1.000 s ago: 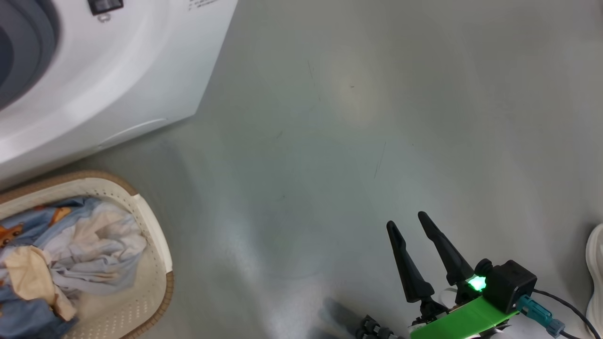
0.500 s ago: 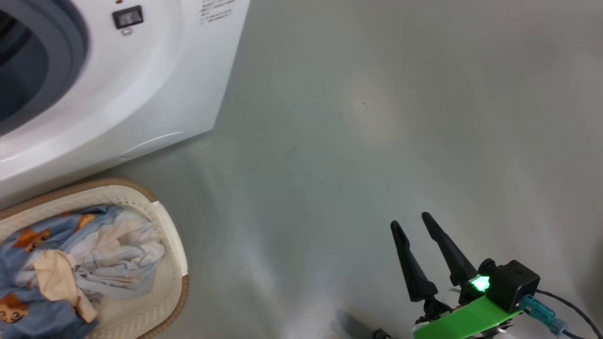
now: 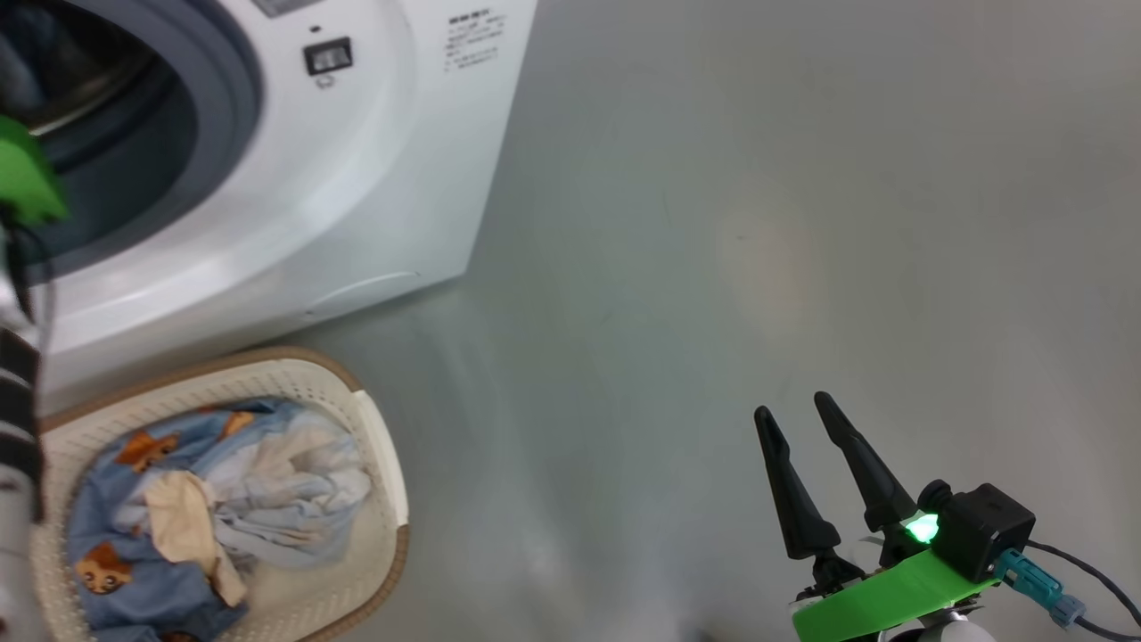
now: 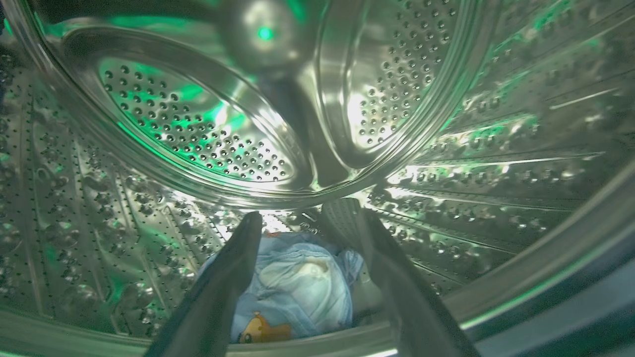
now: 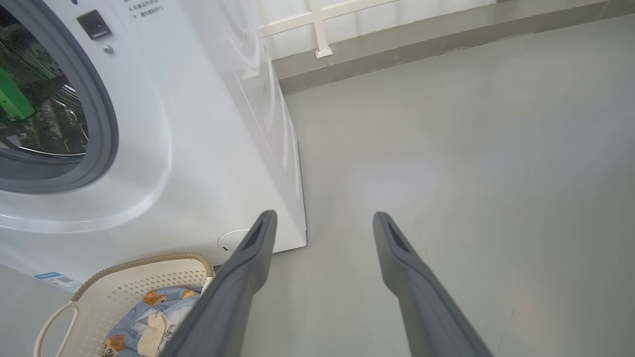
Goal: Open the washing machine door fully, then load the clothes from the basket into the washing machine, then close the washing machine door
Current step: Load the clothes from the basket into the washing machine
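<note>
The washing machine (image 3: 357, 178) stands at the upper left of the head view, its round opening uncovered and ringed by the grey-blue gasket (image 3: 223, 116). The left arm reaches into that opening, and its green wrist bracket (image 3: 22, 178) shows at the picture's left edge. In the left wrist view the left gripper (image 4: 297, 210) is inside the steel perforated drum (image 4: 198, 139) with its fingers spread wide. A light blue bear-print garment (image 4: 297, 292) lies on the drum's bottom, seen between the two fingers. Whether either finger touches the cloth cannot be told.

The cream basket (image 3: 383, 481) sits on the grey floor (image 3: 758, 223) just in front of the machine's lower edge. The rest of the clothes (image 3: 223, 499) lie heaped in it, blue bear-print fabric mixed with pale cloth.

The right gripper (image 3: 792, 404) hangs over bare floor at the lower right, well apart from both basket and machine. Its fingers stand wide apart and hold nothing. In the right wrist view a small blue label sticker (image 5: 54, 280) shows low on the machine's front, just beside the basket's rim.
</note>
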Available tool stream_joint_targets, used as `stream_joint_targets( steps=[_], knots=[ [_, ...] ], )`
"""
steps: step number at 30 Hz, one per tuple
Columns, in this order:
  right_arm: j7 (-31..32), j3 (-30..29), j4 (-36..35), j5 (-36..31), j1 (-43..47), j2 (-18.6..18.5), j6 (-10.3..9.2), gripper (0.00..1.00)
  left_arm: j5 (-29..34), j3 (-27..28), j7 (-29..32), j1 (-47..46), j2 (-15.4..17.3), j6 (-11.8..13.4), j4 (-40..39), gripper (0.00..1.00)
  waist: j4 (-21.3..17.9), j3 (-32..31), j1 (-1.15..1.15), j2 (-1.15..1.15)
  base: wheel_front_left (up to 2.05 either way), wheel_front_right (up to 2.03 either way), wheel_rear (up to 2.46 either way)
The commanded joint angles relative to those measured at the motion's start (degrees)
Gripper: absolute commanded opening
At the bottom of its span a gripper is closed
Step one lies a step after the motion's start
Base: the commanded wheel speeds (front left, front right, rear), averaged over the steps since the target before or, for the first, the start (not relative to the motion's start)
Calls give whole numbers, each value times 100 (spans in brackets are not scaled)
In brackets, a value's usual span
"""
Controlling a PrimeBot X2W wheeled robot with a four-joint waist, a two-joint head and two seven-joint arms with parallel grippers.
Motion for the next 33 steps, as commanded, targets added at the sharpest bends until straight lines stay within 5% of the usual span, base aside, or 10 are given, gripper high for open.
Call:
stream_joint_targets(
  steps=[1,22,33],
  knots=[
    [-27,66,-72,-103,-4,-71,9,100,-70,61,-35,427,76,14,-445,100,277,-365,0,0,0,0,0],
    [-27,-363,107,-391,488,-71,9,100,-548,-73,-37,3574,-1208,-226,-2531,100,1408,-1693,0,0,0,0,0],
    [-27,-546,105,-648,819,-71,9,100,-954,-531,-37,5486,-1409,-73,-3752,100,1960,-2335,0,0,0,0,0]
  ],
)
